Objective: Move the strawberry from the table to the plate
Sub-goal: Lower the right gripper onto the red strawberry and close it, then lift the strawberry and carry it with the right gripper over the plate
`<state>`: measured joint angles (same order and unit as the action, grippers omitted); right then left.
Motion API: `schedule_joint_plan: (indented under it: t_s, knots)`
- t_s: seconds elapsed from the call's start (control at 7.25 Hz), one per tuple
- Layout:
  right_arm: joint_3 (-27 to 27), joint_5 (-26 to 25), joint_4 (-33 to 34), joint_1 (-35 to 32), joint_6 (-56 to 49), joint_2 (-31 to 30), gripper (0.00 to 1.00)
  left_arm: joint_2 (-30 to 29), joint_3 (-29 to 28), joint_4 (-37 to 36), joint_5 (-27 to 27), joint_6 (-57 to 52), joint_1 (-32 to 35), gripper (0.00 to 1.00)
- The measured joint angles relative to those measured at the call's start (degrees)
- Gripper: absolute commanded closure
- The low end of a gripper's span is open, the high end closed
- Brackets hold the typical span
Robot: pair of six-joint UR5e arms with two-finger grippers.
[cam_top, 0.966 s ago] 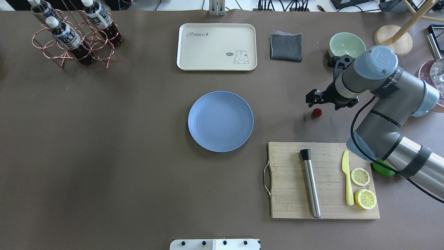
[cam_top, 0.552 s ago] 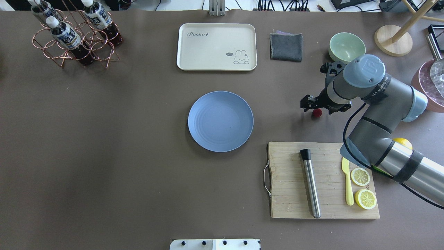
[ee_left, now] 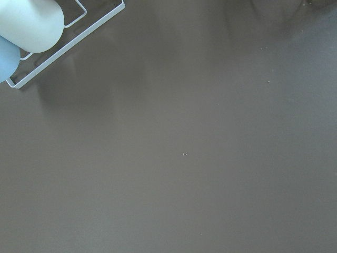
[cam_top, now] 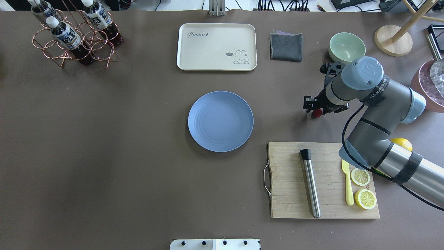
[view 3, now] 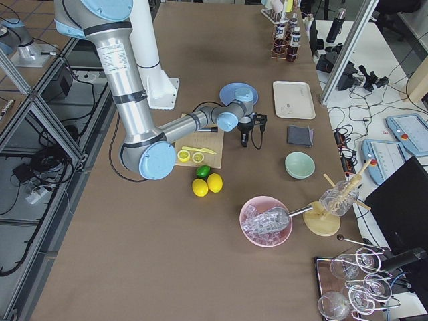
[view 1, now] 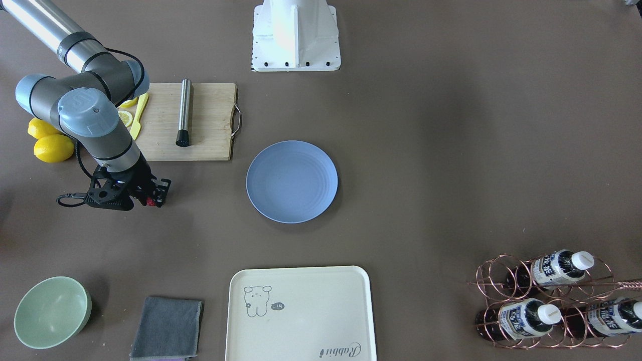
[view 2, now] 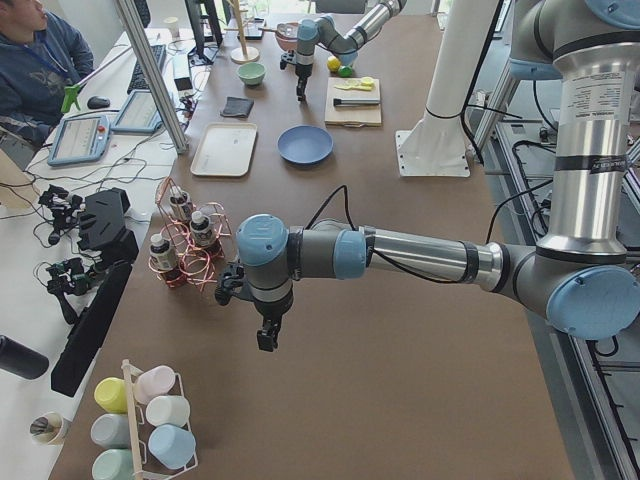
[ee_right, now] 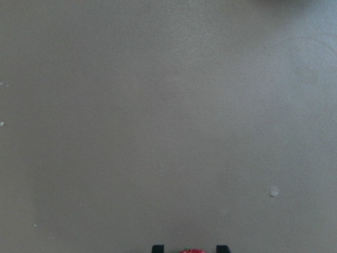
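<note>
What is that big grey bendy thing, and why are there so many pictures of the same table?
It is a robot with two arms, each ending in a two-finger claw. All pictures show one moment from different cameras: one above, one facing the robot, one at each table end, one on each wrist. On the brown table lie a blue plate, a cream tray, a green bowl, a grey cloth, racked bottles and a wooden board with lemon slices. The right claw is down at a tiny red strawberry, fingers open either side of it; nothing is gripped yet. The left claw hangs over the table's other end; I cannot tell whether it is open.
</note>
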<state>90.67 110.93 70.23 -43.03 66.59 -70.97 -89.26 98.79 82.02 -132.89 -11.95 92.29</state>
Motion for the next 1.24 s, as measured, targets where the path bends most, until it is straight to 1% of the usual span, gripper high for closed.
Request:
schedule_joint_plan:
  t_s: [0.28, 0.41, 0.55, 0.69, 0.83, 0.97, 1.24]
  knots:
    - [2.3, 0.3, 0.9, 0.1, 2.4, 0.8, 1.0, 0.2, -0.1, 0.0, 0.1, 0.1, 0.0, 0.01]
    - [2.9, 0.3, 2.8, 0.2, 6.9, 3.1, 1.0, 0.6, -0.3, -0.1, 0.3, 0.1, 0.0, 0.01]
    - [2.9, 0.1, 6.0, 0.6, 12.4, 6.7, 1.0, 1.2, -0.3, -0.1, 0.4, 0.1, 0.0, 0.01]
    - [2.8, -0.4, 8.7, 1.7, 17.2, 10.0, 1.0, 1.7, -0.3, -0.1, 0.4, 0.2, 0.0, 0.01]
    - [2.4, -1.6, 10.1, 3.3, 20.7, 12.9, 1.0, 1.9, -0.2, -0.1, 0.4, 0.2, 0.0, 0.01]
    - [0.7, -2.7, 10.7, 5.0, 23.0, 16.2, 1.0, 2.0, -0.2, -0.1, 0.4, 0.2, 0.0, 0.01]
    - [-5.9, -5.3, 11.0, 8.0, 27.8, 23.9, 1.0, 2.1, -0.1, -0.1, 0.4, 0.2, 0.1, 0.01]
